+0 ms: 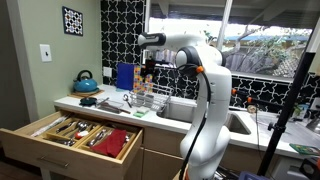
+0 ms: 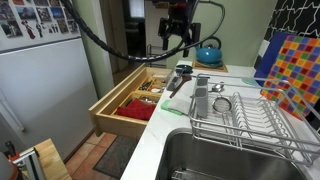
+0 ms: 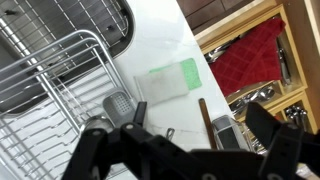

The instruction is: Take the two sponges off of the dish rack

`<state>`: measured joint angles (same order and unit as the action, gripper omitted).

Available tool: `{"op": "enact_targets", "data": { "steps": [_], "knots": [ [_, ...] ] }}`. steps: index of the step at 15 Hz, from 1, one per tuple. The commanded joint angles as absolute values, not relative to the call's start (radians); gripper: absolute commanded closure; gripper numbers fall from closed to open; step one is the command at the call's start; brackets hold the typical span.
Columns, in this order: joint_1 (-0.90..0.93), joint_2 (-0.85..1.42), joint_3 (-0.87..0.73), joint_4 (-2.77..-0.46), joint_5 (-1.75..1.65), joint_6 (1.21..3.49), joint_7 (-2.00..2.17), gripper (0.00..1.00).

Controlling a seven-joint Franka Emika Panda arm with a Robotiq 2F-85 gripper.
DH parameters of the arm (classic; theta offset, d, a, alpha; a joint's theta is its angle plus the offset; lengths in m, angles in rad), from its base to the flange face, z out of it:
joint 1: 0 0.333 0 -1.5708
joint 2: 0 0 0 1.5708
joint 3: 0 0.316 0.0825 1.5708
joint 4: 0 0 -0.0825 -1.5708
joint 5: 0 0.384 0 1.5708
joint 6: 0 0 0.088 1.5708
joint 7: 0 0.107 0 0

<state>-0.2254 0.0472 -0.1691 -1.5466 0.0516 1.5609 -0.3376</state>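
— Where's the claw [image 2: 175, 49]?

— Up above the surface [image 3: 165, 35], over the strip between the dish rack [image 3: 55, 85] and the open wooden drawer [image 2: 118, 118]. Its jaws stand wide apart with nothing between them.

— And the sponges?

— I see one for sure: a pale green sponge [image 3: 172, 80], lying flat on the white surface just beside the rack's corner, apart from the wire. A grey pad-like thing [image 3: 118, 103] sits at the rack's edge; I cannot tell whether that is a sponge.

— Anything crowding the green one?

— A dark slim handle [image 3: 203, 115] and a metal utensil [image 3: 225, 130] lie close by on the drawer side, near the claw's right-hand finger in the wrist view. A pale whitish pad lies on top of part of the sponge.

— What else is around?

— The sink [image 2: 230, 160] lies right beside the rack. The drawer holds a red cloth [image 3: 250, 55] and cutlery in its compartments. A teal kettle [image 2: 208, 52] stands further back on the surface — well apart from the sponge — and a bright checkered board [image 2: 295, 65] leans behind the rack.
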Motion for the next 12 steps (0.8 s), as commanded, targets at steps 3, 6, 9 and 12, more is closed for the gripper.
{"op": "enact_targets", "data": {
  "steps": [3, 6, 9, 12],
  "knots": [
    [-0.221, -0.018, -0.188, -1.523, -0.021, 1.540, -0.325, 0.00],
    [-0.224, -0.043, -0.201, -1.537, -0.027, 1.576, -0.361, 0.00],
    [-0.219, -0.028, -0.204, -1.512, -0.009, 1.559, -0.347, 0.00],
    [-0.219, -0.029, -0.205, -1.513, -0.009, 1.559, -0.349, 0.00]
  ]
}}
